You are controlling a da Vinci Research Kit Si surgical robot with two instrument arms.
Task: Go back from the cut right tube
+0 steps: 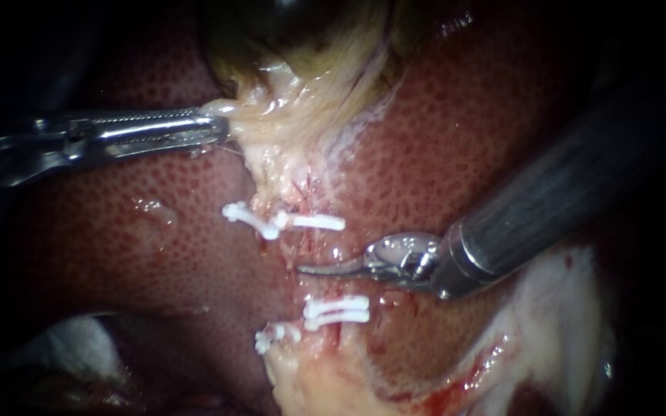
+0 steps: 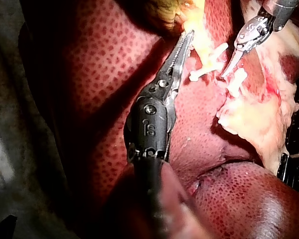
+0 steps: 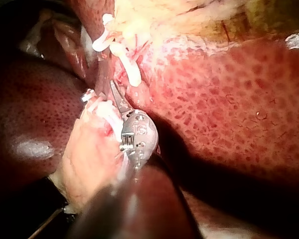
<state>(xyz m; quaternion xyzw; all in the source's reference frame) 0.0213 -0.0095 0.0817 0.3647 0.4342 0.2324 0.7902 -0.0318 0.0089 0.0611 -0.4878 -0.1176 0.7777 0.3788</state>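
**Clip snag risk on the way out**

The right pincer [image 1: 306,269], pressed together, lies in the gap of the cut right tube [image 1: 307,240], between white clips [image 1: 337,310]. A crooked pull-back could catch one. The left pincer [image 1: 221,123] pinches pale tissue [image 1: 271,131].

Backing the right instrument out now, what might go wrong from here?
1. The right instrument rests its curved tip between the upper clips and the lower clips; swinging sideways on the way out might snag one.
2. The left instrument has its jaws shut on pale tissue under the gallbladder; bumping it could tear that hold.
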